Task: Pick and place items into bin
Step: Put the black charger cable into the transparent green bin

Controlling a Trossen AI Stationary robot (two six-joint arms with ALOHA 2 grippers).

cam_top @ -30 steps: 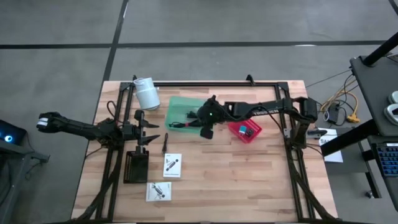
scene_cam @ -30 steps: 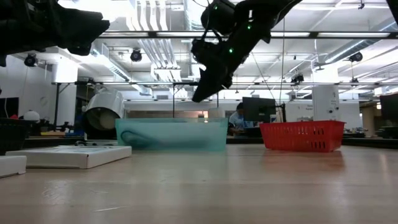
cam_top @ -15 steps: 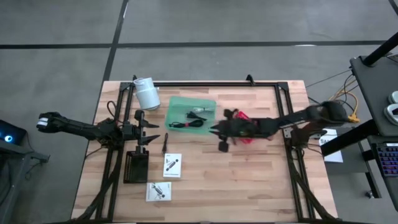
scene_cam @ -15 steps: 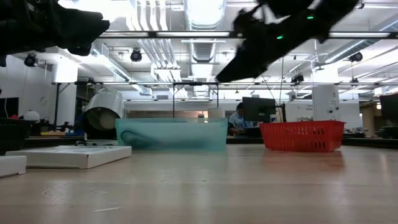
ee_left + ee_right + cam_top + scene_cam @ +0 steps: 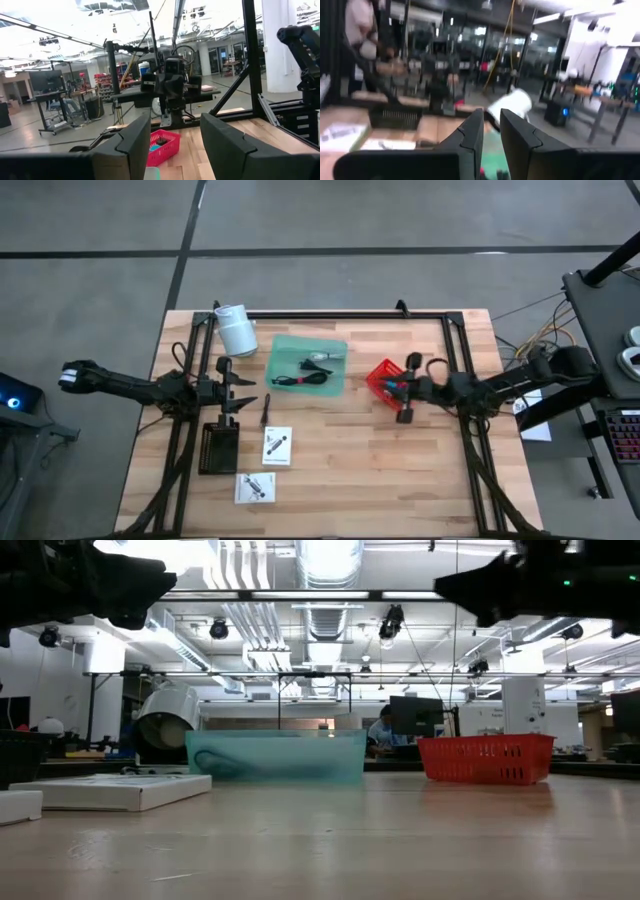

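Observation:
The green bin (image 5: 308,363) stands at the far middle of the table, with black cables (image 5: 300,379) and a silver cable (image 5: 320,358) lying in it. Two white printed packets (image 5: 277,445) (image 5: 257,487) and a thin black stick (image 5: 266,410) lie on the table near my left gripper (image 5: 245,393), which is open, empty and held above the table. My right gripper (image 5: 398,390) hangs above the red basket (image 5: 380,372), to the right of the bin. Its fingers (image 5: 475,130) are a narrow gap apart and hold nothing.
A white cylindrical roll (image 5: 236,330) lies at the far left beside the bin. A black slotted tray (image 5: 218,447) sits at the near left. A black frame (image 5: 330,314) runs around the table. There is bare wood in the near middle and right.
My right gripper has drawn back from above the green bin toward the table's right edge, and now hangs over the red basket. The cables stay in the bin.

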